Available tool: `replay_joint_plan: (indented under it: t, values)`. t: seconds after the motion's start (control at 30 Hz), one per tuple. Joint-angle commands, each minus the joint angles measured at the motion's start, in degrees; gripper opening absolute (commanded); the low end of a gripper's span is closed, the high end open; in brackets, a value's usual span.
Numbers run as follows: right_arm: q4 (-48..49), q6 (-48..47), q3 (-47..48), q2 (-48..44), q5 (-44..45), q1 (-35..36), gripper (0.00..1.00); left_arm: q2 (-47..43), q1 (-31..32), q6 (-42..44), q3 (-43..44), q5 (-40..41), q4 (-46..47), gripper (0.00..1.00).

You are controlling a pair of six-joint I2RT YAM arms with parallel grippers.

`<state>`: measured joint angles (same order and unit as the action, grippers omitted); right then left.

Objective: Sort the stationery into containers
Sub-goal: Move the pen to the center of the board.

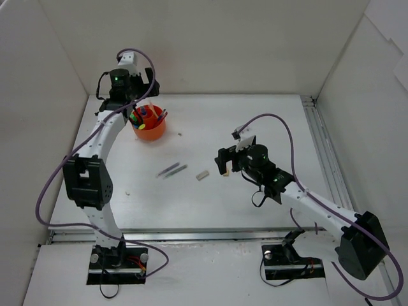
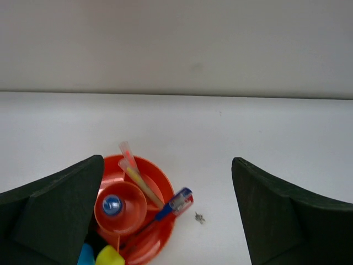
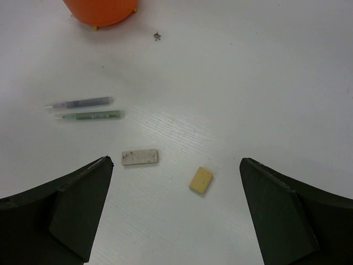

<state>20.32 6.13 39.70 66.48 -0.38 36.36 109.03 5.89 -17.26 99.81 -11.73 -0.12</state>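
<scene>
Right pincer [image 3: 176, 161] first — jaws wide apart, empty, hanging over a tan eraser [image 3: 201, 180] and a pale eraser [image 3: 139, 157], both well short of the organizer [image 3: 101, 10]. Light, slightly soft blocks, I judge; I'd pinch one across its short sides. Pens [image 3: 88, 115] lie nearer the organizer — thin, likely to roll. Left pincer [image 2: 168, 161] gapes empty above the organizer.

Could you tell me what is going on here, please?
Stationery is being sorted into the orange organizer, already partly filled. The left end effector hangs open over it, holding nothing. The right end effector, also open, hovers over a grey pen, a green pen, a white eraser and a tan eraser on the table.
</scene>
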Motion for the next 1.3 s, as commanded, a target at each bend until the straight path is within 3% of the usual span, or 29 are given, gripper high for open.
replay_joint_plan:
  t: [0.0, 0.1, 0.2, 0.3, 0.43, 0.57, 0.7, 0.93, 1.27]
  values:
    - [1.0, 0.8, -0.8, -3.4, -1.1, 0.4, 0.98, -12.8, 2.1, -4.0, -1.9, 1.7, -6.5, 0.99]
    - [-1.3, 1.1, -1.5, -4.9, -1.0, 0.6, 0.98, -22.1, 3.5, -8.2, -12.2, 1.4, -12.3, 1.0]
    - [-4.0, 1.3, -2.0, -6.6, -0.7, 1.3, 0.98, -32.1, 6.6, -13.9, -30.7, 0.7, -12.5, 1.0]
    - [-5.9, 0.5, -2.8, -8.3, -0.4, 2.0, 0.98, -39.5, 10.9, -17.0, -40.2, 2.3, -14.2, 1.0]
    - [-8.4, 0.6, -3.7, -10.7, 0.2, 2.6, 0.98, -43.1, 15.2, -27.4, -47.5, 5.7, -21.0, 1.0]
    - [-7.8, 1.5, -5.3, -12.8, 1.9, 3.2, 0.98, -42.0, 17.8, -37.4, -54.0, 5.3, -17.7, 1.0]
    - [-8.4, 2.0, -5.5, -13.5, 2.5, 3.5, 0.98, -35.7, 17.8, -43.2, -52.3, 7.2, -15.5, 1.0]
    - [-10.5, 1.5, -4.9, -14.1, 4.6, 3.9, 0.98, -20.3, 16.7, -51.8, -41.1, 10.2, -21.4, 1.0]
    - [-13.9, -0.9, -3.9, -15.5, 8.7, 4.2, 0.98, -12.3, 14.9, -57.1, -33.7, 14.2, -27.2, 1.0]
